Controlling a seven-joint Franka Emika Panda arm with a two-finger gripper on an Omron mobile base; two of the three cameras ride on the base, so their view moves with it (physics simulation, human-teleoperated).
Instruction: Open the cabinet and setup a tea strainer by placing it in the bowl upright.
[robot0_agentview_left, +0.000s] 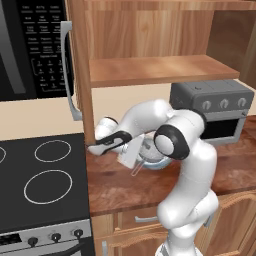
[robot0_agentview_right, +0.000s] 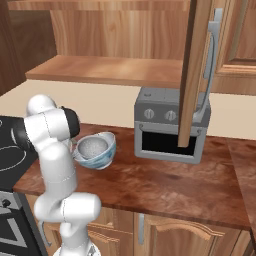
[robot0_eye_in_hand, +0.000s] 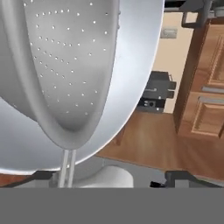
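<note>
- Finds the gripper released, jaws spread wide to either side of the strainer's thin handle, grasping nothing.
- Places the tea strainer inside the bowl, basket down and rim up, on the counter beside the toaster oven and below the opened cabinet.
- Risks snagging the thin handle on a fingertip during a sideways or twisting retreat, the handle lying close to one of the fingers in the hand view. Likely to tip the basket off upright or drag it out of the bowl.
- Risks nudging the bowl with the hand, which hovers right beside its rim. Enough, probably, to slide it across the counter or rock it.
- Risks clipping the open cabinet door with wrist or elbow on a steep rise, the door's lower edge hanging just beside the hand in the left base view.
- Calls for a slow, straight back-out along the handle's line before any lift or swing.
</note>
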